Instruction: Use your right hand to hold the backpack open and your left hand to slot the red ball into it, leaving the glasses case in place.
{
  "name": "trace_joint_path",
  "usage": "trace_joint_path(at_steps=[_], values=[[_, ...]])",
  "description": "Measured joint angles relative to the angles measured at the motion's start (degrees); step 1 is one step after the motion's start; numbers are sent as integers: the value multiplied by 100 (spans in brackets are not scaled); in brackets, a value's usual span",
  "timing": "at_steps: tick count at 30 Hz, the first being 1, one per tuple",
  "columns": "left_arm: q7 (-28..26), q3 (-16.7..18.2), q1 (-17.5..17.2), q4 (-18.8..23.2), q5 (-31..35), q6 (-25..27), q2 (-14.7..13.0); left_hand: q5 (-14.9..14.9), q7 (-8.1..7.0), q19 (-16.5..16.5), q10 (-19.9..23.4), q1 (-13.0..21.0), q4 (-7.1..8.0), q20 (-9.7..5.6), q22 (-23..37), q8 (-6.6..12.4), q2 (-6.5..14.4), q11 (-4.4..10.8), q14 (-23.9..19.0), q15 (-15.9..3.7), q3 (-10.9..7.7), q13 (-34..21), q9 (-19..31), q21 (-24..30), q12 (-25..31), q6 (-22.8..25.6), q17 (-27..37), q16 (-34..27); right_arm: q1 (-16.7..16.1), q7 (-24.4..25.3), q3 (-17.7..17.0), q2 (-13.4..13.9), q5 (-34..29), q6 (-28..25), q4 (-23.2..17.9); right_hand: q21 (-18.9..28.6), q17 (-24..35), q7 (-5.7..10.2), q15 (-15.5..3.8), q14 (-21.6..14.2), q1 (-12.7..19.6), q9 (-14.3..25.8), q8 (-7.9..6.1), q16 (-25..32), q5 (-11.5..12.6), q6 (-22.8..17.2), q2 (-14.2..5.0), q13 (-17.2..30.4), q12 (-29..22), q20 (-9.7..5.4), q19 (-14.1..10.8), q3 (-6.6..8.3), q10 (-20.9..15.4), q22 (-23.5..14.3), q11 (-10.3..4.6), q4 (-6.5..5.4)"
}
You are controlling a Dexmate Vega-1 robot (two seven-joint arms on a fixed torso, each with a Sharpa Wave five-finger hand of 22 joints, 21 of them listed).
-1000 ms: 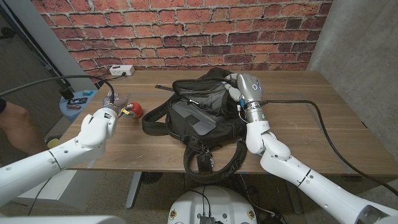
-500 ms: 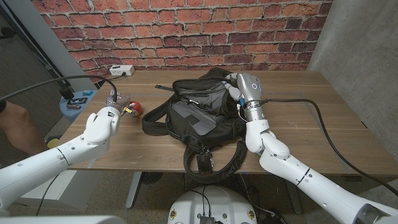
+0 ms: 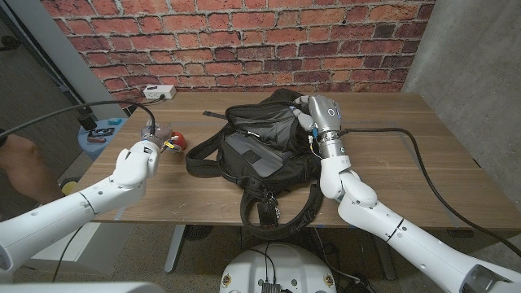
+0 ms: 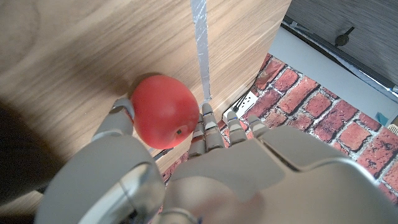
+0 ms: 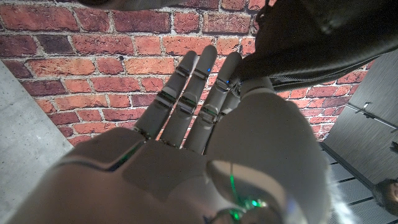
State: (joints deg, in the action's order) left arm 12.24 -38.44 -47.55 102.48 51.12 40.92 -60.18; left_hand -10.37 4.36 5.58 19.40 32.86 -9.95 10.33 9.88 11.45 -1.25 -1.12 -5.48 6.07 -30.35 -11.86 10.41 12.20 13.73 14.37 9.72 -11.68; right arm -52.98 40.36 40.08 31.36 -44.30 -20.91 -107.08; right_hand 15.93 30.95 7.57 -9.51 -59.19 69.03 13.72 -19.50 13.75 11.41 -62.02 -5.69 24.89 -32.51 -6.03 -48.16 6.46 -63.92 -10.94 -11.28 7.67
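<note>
On the wooden counter, a black backpack is seen at the middle, its top edge propped by the right robot hand; whether anything is actually clamped there cannot be told. The red ball is flanked by the fingers of the left robot hand, on the counter well left of the backpack. No firm hold is shown. Judged so, slotting remains undone. Nothing inside the backpack can be made out.

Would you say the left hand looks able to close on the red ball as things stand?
Probably yes: the left hand already has fingers either side of the red ball, with nothing between them on the table.
</note>
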Motion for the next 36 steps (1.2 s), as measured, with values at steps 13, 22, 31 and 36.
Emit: trace_joint_path(at_steps=[13, 22, 31, 36], values=[[-900, -33, -102, -249, 16, -15, 159, -3, -140, -1465, 1696, 955, 8, -214, 0, 365, -237, 482, -1745, -672, -167, -349, 53, 96, 704, 1238, 40, -252, 39, -49, 45, -15, -14, -74, 7, 0, -1, 0, -29, -30, 7, 1, 4, -25, -11, 0, -7, 0, 1, 0, 0, 0, 1, 0, 1, 0], [-1544, 15, -174, -385, -121, -182, 236, -2, -124, -1761, 1975, 1098, 24, -303, 0, 495, -320, 457, -2220, -937, -113, -585, 66, 96, 940, 1560, 56, -318, 48, -52, 57, -24, -15, -113, 13, 0, -1, 0, -29, -30, 7, 29, 17, -25, 5, 0, -8, -1, 1, 31, 31, -16, 1, 0, 1, -16], [-1875, 80, -219, -377, -248, -233, 239, 1, -185, -1808, 2105, 1160, 41, -317, 0, 557, -382, 511, -2351, -1008, -34, -689, 93, 67, 1008, 1745, 56, -363, 62, -53, 69, -23, -26, -133, 10, 0, 27, 0, -28, -30, 8, 29, 33, -44, 5, 0, -8, 24, 1, 31, 31, -16, 1, 0, 1, -16], [-1983, 130, -258, -311, -326, -250, 211, 1, -183, -1870, 2157, 1175, 64, -317, 14, 558, -396, 502, -2441, -1042, -11, -741, 93, 67, 1044, 1827, 83, -363, 67, -53, 79, -23, -37, -140, -1, 0, 27, 0, -28, -30, 8, 28, 37, -44, 4, 0, -8, 5, 1, 31, 31, -16, 1, 0, 2, -16]])
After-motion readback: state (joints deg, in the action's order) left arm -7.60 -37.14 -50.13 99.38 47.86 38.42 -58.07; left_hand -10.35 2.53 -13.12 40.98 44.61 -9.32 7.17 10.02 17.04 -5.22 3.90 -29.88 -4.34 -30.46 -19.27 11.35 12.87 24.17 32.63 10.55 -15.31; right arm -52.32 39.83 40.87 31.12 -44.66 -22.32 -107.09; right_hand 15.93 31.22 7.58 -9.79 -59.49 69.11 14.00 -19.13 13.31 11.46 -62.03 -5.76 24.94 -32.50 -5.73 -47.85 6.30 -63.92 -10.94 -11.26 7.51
